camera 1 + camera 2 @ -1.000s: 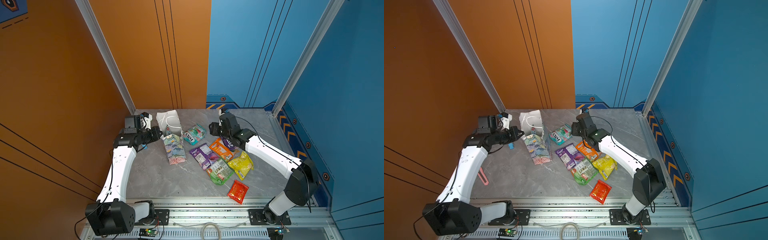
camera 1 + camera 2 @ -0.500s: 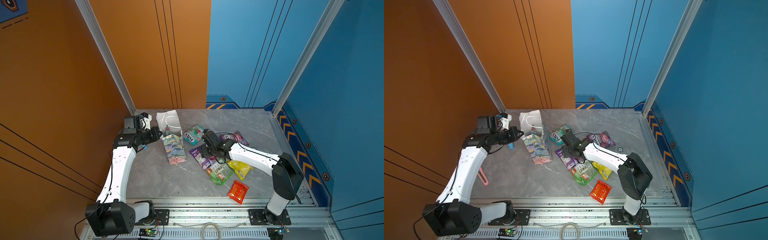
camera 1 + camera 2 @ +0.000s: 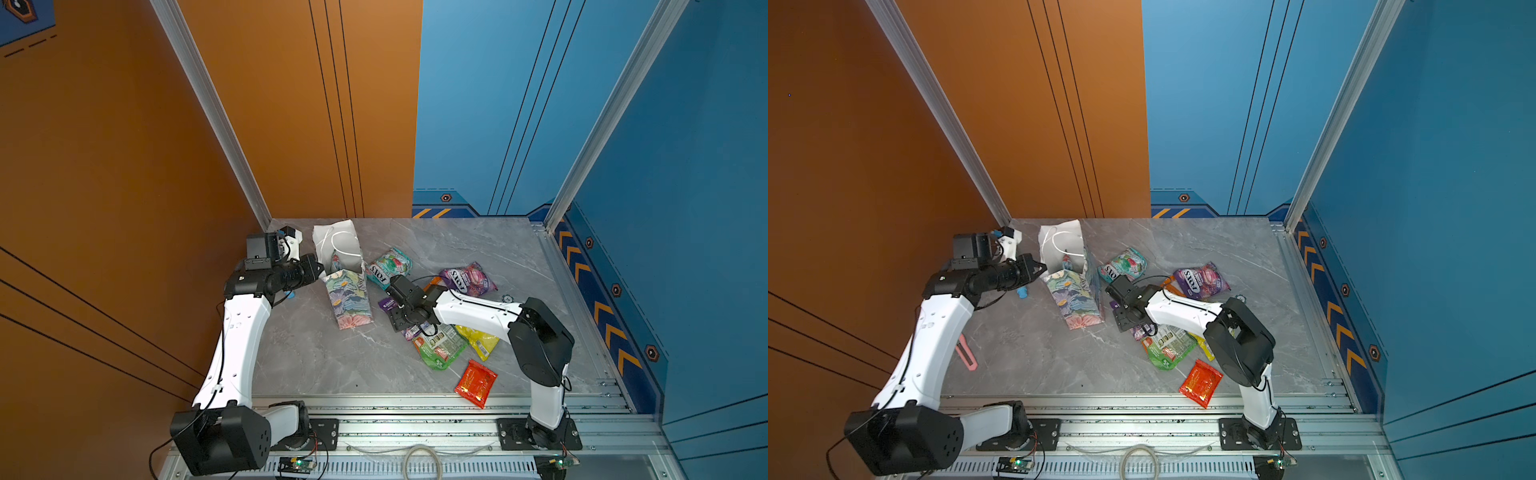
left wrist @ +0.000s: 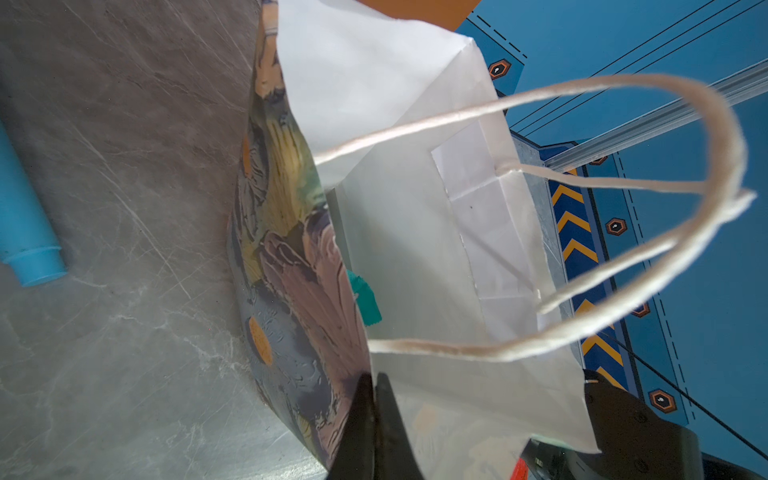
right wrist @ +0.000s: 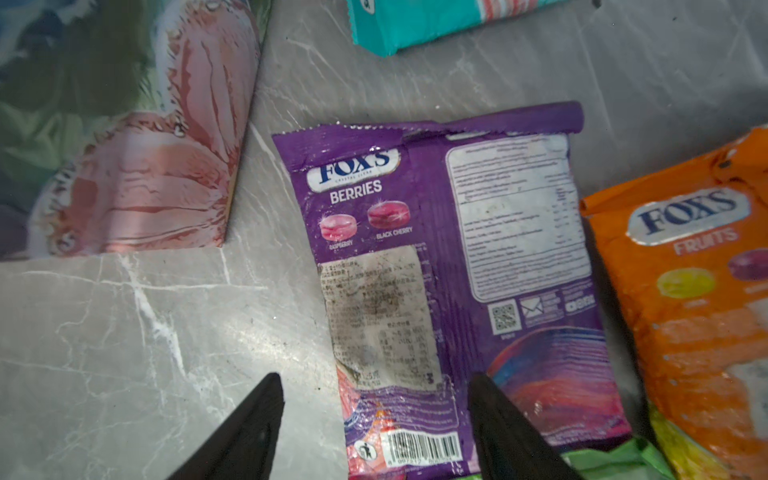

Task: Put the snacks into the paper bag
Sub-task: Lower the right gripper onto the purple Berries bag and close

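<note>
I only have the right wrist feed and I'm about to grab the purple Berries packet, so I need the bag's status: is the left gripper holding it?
Observer: Yes, the left gripper is shut on the rim of the paper bag.
Operator: Anything inside yet?
Observer: The edge of a teal packet shows inside it.
Operator: Any snack outside my frame?
Observer: A red packet lies alone near the front edge of the table.
</note>
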{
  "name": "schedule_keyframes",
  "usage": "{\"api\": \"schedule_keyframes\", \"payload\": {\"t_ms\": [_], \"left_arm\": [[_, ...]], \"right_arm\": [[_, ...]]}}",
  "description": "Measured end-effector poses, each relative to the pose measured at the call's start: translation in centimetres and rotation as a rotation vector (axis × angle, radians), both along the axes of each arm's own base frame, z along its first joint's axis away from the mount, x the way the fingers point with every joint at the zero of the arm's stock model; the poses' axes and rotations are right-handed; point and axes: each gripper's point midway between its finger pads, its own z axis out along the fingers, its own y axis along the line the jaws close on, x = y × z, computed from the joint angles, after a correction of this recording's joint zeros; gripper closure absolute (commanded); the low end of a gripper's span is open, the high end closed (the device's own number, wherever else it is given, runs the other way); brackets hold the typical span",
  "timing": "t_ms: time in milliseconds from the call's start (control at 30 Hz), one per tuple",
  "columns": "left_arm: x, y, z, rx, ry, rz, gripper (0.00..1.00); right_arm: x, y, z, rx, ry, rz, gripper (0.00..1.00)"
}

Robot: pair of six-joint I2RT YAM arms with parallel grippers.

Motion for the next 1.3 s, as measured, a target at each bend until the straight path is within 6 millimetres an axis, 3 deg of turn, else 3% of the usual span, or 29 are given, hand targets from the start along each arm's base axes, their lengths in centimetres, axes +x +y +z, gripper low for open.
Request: {"api": "schedule_keyframes", "payload": {"t_ms": [433,1033,1200,1300], "left_arm": [[0.0,0.0,-0.1,-0.002,0.002,-0.002,1.0],[-0.2,0.1,-0.1,-0.003,0.002,0.003,1.0],[-0.2,0.1,-0.2,-0.003,0.002,0.003,1.0],[-0.2,0.1,-0.2,-0.004,0.002,0.003,1.0]], "right_arm": [[-0.4,1.0,-2.2,-0.112,-0.004,0.046,0.31],[1.1,0.5,-3.2,-0.166,-0.03,0.021,0.38],[1.7,0.3,-3.2,-0.127,-0.003,-0.015,0.52],[2.3,0.1,-3.3,-0.084,0.018,-0.05,0.72]]}}
